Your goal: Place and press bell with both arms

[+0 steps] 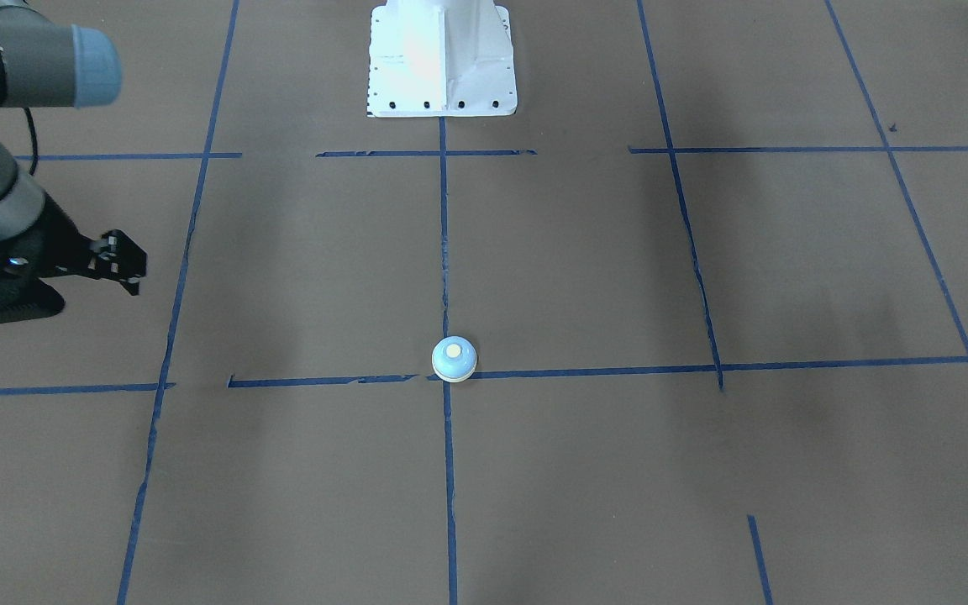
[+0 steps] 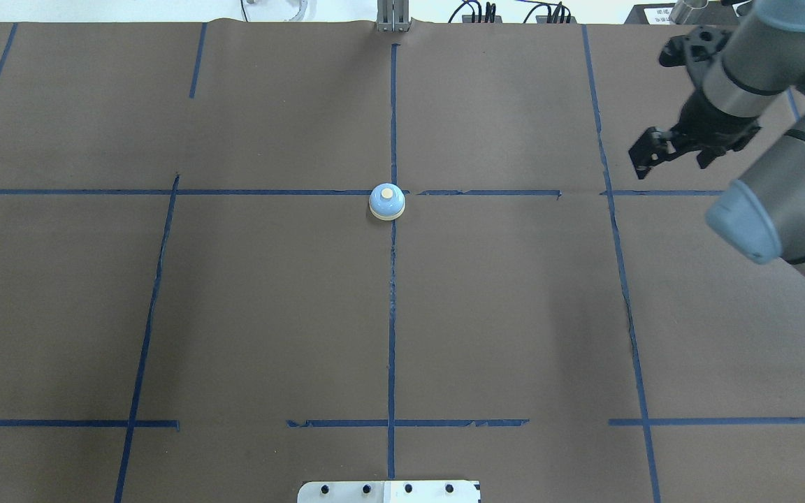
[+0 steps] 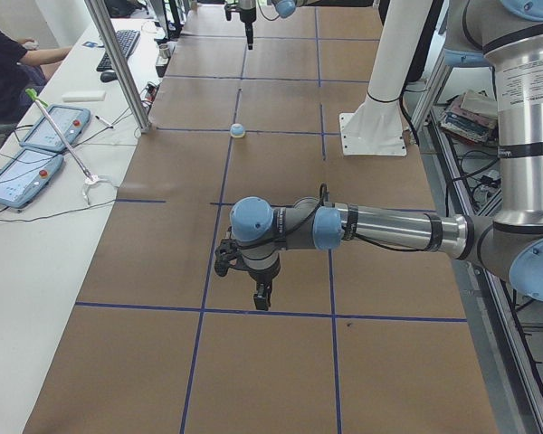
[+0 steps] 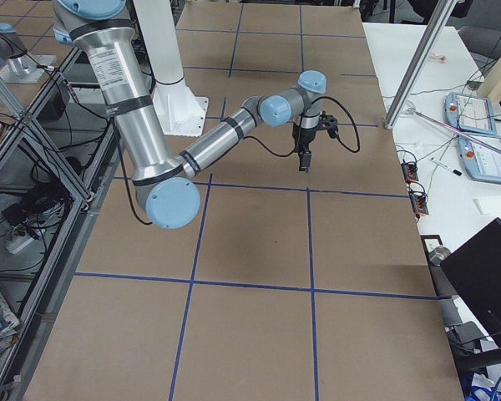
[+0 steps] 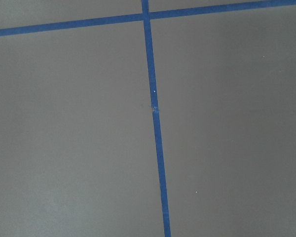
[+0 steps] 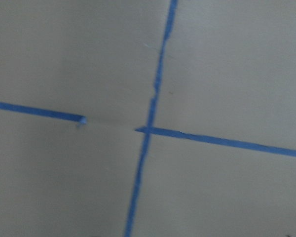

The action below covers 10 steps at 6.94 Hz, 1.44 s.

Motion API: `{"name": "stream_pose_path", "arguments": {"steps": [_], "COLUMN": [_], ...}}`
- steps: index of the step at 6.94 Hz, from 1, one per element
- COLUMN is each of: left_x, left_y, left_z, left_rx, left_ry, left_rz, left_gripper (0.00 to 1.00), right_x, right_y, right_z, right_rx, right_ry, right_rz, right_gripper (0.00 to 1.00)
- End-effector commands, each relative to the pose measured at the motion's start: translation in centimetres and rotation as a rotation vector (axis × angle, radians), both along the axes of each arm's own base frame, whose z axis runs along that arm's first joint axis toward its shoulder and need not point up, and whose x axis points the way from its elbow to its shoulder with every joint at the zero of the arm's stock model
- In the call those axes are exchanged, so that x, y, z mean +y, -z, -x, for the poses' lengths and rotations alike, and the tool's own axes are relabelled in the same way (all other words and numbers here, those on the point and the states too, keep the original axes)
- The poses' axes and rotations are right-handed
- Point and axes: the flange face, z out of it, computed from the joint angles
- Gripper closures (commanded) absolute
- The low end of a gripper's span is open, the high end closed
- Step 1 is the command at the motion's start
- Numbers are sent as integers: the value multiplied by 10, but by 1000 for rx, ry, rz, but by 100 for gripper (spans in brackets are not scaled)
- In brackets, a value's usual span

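The light-blue bell (image 1: 454,359) with its cream button stands upright on the brown table where two blue tape lines cross; it also shows in the overhead view (image 2: 387,202) and the left side view (image 3: 238,131). My right gripper (image 2: 643,159) hangs far to the bell's right, above the table, and looks open and empty; it also shows in the front view (image 1: 129,273) and the right side view (image 4: 303,163). My left gripper (image 3: 261,298) shows only in the left side view, low over the table far from the bell; I cannot tell if it is open or shut.
The white pedestal base (image 1: 442,59) stands at the table's robot side. Blue tape lines (image 2: 392,314) grid the brown surface. A side bench with tablets (image 3: 36,145), a metal pole (image 3: 118,63) and a seated person (image 3: 0,63) lie beyond the table's far edge.
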Motion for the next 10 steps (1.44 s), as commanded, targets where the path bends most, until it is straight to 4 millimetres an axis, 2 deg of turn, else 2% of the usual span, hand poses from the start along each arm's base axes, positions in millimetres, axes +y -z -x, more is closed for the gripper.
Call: {"name": "stream_pose_path", "arguments": {"steps": [1,2,3,4,6,7,10], "left_x": [-6,-7,-8,-8,-8,-6,-3], "left_y": [-4,-6,-8,-8,-1,-14,-24], "left_z": [0,0,0,0,0,0,1], "left_rx": [-1,0,0,0,3,1,-14], "left_ry": [0,1,3,0,2,4,1], "left_rz": [5,-9,-22,-21,-36,-6,11], "left_gripper": [0,0,0,0,0,0,0], "right_x": [53,72,90,112,116,117,122], "right_y": [-93,-144,-189,-230,-237,-238,-239], "right_z": [-139,-202,-244,-260,-261,-260,-260], "right_rx": [-21,-25,-20,-15,-15,-27,-34], "right_ry": [94,118,125,101,95,92,90], "right_rz": [-35,-47,-35,40,61,67,73], "right_gripper": [0,0,0,0,0,0,0]}}
